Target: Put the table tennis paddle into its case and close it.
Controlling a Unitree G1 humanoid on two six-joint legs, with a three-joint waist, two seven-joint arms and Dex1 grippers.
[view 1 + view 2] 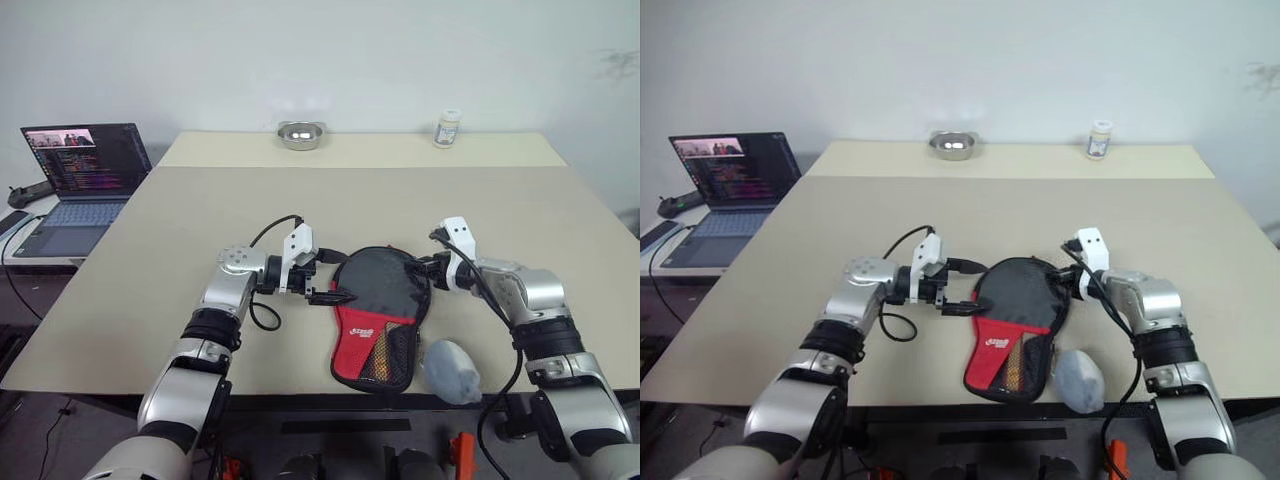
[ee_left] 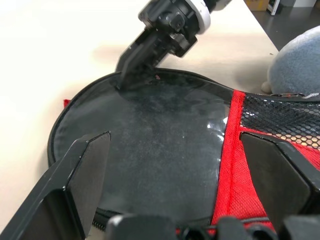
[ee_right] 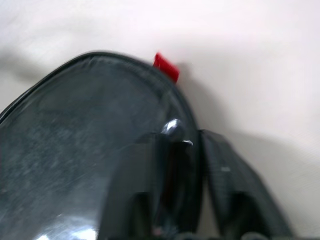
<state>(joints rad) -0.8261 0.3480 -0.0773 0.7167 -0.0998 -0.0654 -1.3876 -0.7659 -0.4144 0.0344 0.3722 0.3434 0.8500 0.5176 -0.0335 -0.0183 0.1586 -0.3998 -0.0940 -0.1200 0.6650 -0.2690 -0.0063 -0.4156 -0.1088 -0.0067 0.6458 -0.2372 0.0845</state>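
The case (image 1: 380, 315) lies flat near the front edge of the table (image 1: 200, 230), its round black part towards twelve o'clock and its red mesh part towards six. The table tennis paddle itself is not visible as a separate thing; judging from the filled-out shape of the cover, it is probably already inside, though the pictures cannot confirm that.

The left gripper (image 1: 328, 278) sits at about nine o'clock of the round part, its two black fingers spread wide apart and pointing across the fabric, one finger over the cover's rim, holding nothing. The right gripper (image 1: 428, 267) is at about two o'clock of the round part, at the rim. In the right wrist view its fingers (image 3: 220, 190) stand nearly together at the cover's edge with a small shiny metal piece (image 3: 172, 127) between them, most likely the zip pull; a little red tab (image 3: 166, 66) sticks out of the rim just beyond.

The step in hand looks like the closing: the pull is being pinched. Next, the right gripper would need a firm pinch and a steady draw along the curved edge, while the left one steadies the fabric so the cover does not slide. A grey soft object (image 1: 452, 370) lies at about five o'clock of the case, just beside its red part.
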